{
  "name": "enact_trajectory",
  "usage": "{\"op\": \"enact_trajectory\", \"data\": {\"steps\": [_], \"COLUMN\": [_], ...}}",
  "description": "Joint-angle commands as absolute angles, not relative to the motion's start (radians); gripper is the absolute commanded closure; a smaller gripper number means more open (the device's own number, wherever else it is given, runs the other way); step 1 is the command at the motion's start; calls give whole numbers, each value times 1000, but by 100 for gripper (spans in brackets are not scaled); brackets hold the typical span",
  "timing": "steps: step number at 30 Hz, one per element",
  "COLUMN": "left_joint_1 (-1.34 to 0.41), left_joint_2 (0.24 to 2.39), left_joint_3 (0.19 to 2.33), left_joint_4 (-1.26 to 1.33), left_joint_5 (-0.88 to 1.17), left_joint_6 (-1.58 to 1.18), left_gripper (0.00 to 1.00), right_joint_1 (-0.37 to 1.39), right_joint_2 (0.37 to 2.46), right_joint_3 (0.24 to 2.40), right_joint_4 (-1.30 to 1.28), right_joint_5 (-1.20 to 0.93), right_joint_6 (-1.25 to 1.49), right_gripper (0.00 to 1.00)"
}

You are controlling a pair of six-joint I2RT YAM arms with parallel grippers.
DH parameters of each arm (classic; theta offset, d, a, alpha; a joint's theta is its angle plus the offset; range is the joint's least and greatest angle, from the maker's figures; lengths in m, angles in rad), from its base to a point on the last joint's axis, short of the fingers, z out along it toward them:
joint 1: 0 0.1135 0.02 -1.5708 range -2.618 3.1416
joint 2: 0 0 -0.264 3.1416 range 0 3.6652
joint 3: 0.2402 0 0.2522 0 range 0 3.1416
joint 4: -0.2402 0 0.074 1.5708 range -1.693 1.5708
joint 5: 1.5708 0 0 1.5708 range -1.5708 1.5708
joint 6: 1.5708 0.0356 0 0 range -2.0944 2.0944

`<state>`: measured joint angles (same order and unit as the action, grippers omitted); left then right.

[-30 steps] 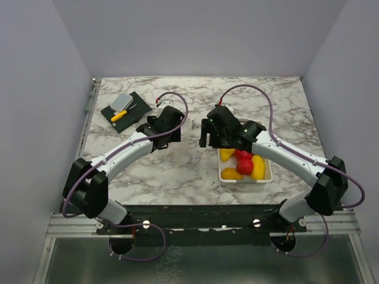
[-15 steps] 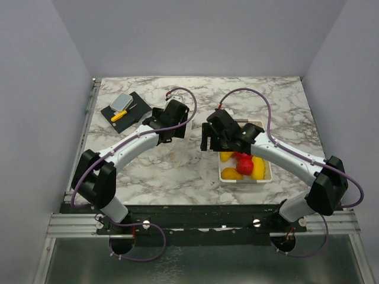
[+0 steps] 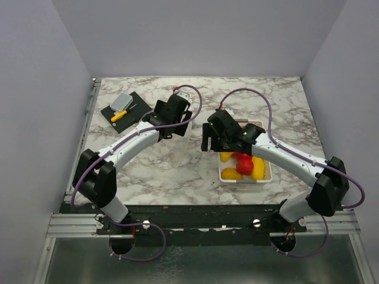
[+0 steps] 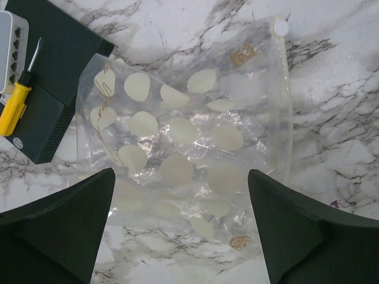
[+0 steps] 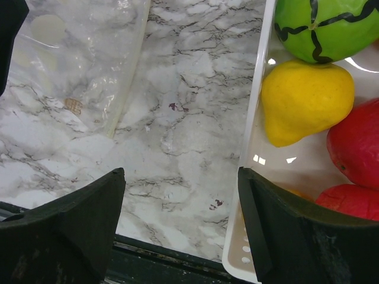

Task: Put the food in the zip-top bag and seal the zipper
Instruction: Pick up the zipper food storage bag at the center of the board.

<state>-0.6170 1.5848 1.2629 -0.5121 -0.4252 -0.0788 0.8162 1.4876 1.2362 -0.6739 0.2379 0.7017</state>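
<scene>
Left end effector (image 4: 180, 177): spread wide, empty, above bag (image 4: 177, 136), ready to grasp.
Right end effector (image 5: 179, 177): wide, empty, beside tray (image 5: 253, 136).
Bag: flat on tabletop (image 4: 337, 124), zipper (image 4: 283, 100) facing tray.
Food (image 5: 305, 100): in tray, unbagged.

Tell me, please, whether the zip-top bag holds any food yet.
Empty: the zip-top bag lies flat, showing only printed spots; the food sits in the white tray.

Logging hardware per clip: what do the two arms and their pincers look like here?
Left arm and right arm: white links, black joints, a looping purple cable on each. Left pincer and right pincer: broad, matte black, wedge-shaped.
</scene>
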Motion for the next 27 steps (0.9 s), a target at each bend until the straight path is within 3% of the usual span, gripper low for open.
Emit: {"op": "enact_trajectory", "data": {"steps": [1, 16, 27], "left_joint_1": [-615, -616, -615], "left_joint_2": [1646, 1821, 1912], "left_joint_3": [1344, 1443, 1460], "left_joint_4": [-511, -515, -518], "left_joint_5": [-393, -385, -434], "left_joint_6": [-89, -320, -349], "left_gripper": [5, 11, 27], "right_joint_1": [811, 811, 811], "right_joint_2": [1436, 1321, 1289], "right_joint_3": [1212, 1147, 1122], "right_joint_4": [-687, -713, -715], "right_joint_5": [260, 283, 285], "right_joint_6": [681, 687, 693], "right_gripper": [17, 17, 17]}}
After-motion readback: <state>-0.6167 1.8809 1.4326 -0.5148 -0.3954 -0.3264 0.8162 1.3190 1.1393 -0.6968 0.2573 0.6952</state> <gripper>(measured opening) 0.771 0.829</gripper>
